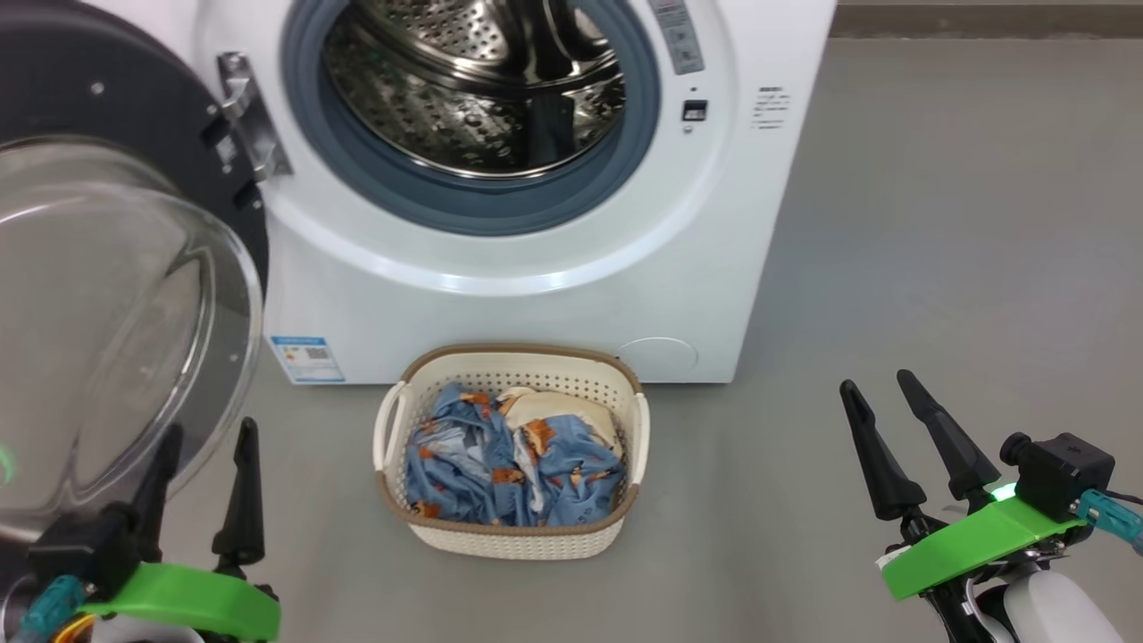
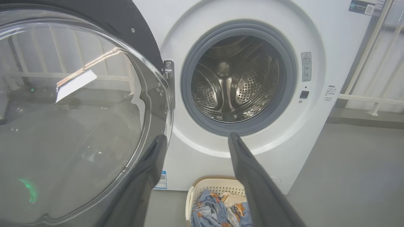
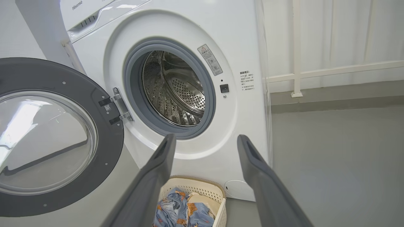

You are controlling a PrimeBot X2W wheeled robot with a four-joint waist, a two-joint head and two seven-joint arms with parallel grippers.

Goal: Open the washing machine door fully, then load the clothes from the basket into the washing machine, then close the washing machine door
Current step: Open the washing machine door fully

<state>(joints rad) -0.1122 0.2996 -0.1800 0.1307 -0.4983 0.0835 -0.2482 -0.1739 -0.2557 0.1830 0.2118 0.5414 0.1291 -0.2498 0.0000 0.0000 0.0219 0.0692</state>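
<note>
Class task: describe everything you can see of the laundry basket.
The basket is small, cream-white perforated plastic, a rounded rectangle with a brown woven-look rim and two side handles. It stands upright on the grey floor close before the washer, holding crumpled blue printed and cream clothes. Nothing else touches it.

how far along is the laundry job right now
Done: the washing machine door is swung wide open, exposing the bare steel drum. In hand: nothing; the left gripper and right gripper are both open and empty, flanking the basket. Left: all the clothes lie in the basket, to be loaded, then the door closed.
</note>
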